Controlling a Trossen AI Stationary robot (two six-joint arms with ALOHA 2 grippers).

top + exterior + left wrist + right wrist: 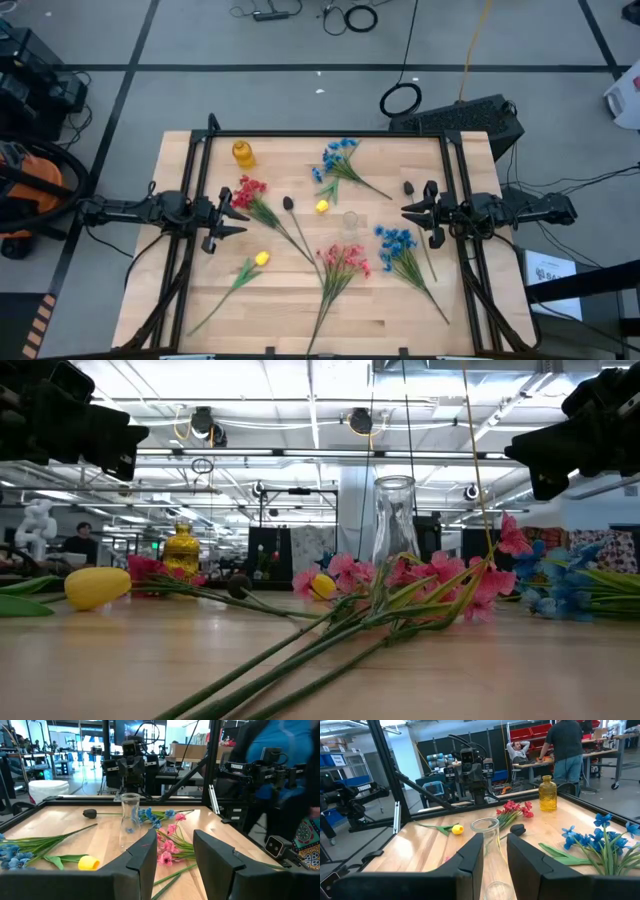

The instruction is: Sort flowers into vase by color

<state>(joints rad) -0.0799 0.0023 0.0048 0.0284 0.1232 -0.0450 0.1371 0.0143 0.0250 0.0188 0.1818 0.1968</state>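
Jaws parted and empty on both sides: the left gripper (240,213) and right gripper (408,211) hover over opposite edges of the table (180,300), flanking the clear vase (350,222) at its centre. Around the vase lie the flowers: pink sprigs (343,262) just before it, blue sprigs (398,246) to its right and another blue bunch (338,160) behind, red sprigs (250,192) to its left near a yellow vase (243,152).
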